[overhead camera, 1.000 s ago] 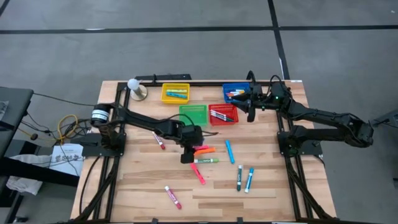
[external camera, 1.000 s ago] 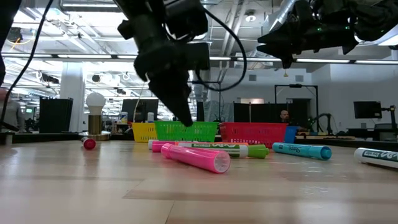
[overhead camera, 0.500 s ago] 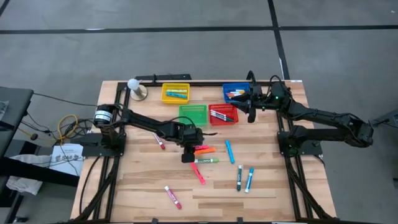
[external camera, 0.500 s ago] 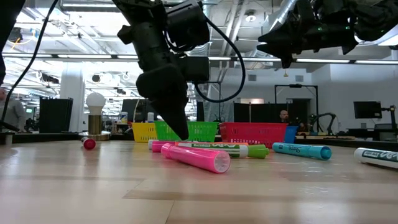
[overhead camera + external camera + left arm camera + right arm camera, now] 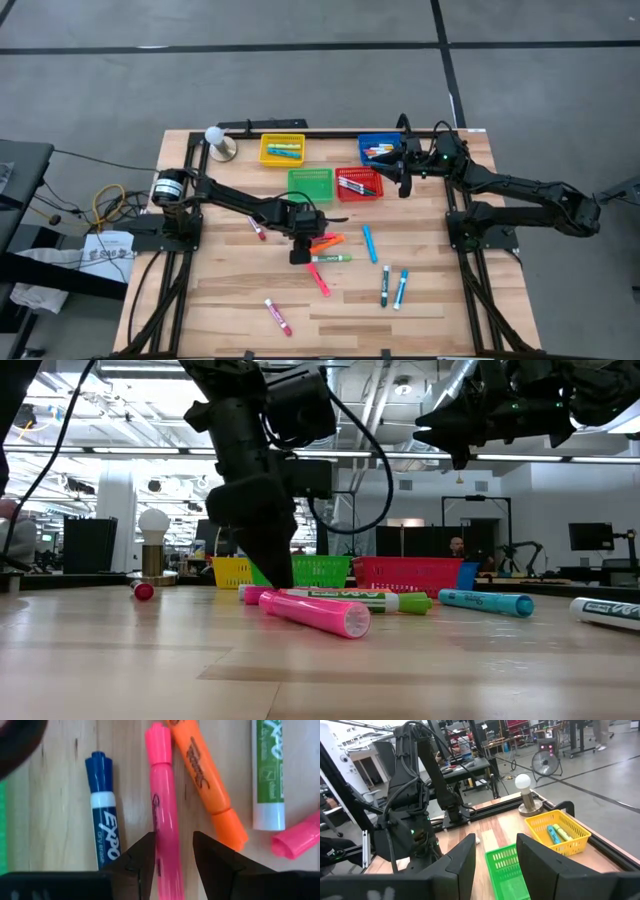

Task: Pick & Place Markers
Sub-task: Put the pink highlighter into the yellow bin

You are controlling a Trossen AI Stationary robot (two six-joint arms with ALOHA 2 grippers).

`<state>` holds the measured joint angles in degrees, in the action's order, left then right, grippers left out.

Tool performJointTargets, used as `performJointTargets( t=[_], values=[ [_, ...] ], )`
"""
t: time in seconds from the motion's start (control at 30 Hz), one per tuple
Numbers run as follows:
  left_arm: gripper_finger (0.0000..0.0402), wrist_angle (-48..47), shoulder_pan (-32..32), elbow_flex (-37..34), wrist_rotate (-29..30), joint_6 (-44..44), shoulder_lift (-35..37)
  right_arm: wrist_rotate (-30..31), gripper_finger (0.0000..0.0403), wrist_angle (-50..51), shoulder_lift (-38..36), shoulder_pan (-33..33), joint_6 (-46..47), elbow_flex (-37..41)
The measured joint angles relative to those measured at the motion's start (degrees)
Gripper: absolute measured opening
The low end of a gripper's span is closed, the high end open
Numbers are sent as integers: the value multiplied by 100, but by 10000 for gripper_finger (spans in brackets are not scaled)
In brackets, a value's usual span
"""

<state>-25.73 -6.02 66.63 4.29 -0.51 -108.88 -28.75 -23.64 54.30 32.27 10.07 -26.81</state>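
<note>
Left gripper (image 5: 172,847) has descended onto the bench (image 5: 220,300) since a second ago; its narrow jaws now straddle the pink marker (image 5: 164,820) mid-bench, apparently not yet clamped. Right gripper (image 5: 402,172) hovers, jaws part-open and empty, near the red basket (image 5: 359,183).

Cut off at the left wrist view's edges: the green marker (image 5: 268,775), the pink marker (image 5: 164,815) under the left gripper (image 5: 172,862), and a second pink marker (image 5: 297,842); from above, markers inside the blue basket (image 5: 378,149) too small to count.
</note>
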Motion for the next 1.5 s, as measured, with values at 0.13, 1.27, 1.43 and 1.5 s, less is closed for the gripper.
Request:
performJointTargets(
  t=[0.13,1.27,1.43,1.5],
  values=[
    [131,-15,4,2,35,0,-51,0,131,-2,0,0,2,0],
    [62,-350,430,2,1479,-86,3036,4,131,-127,2,0,48,2],
    [62,-350,940,7,2161,510,3893,4,131,-133,2,0,49,2],
    [62,-344,1193,9,2272,892,4069,4,131,-131,2,0,50,2]
  ],
)
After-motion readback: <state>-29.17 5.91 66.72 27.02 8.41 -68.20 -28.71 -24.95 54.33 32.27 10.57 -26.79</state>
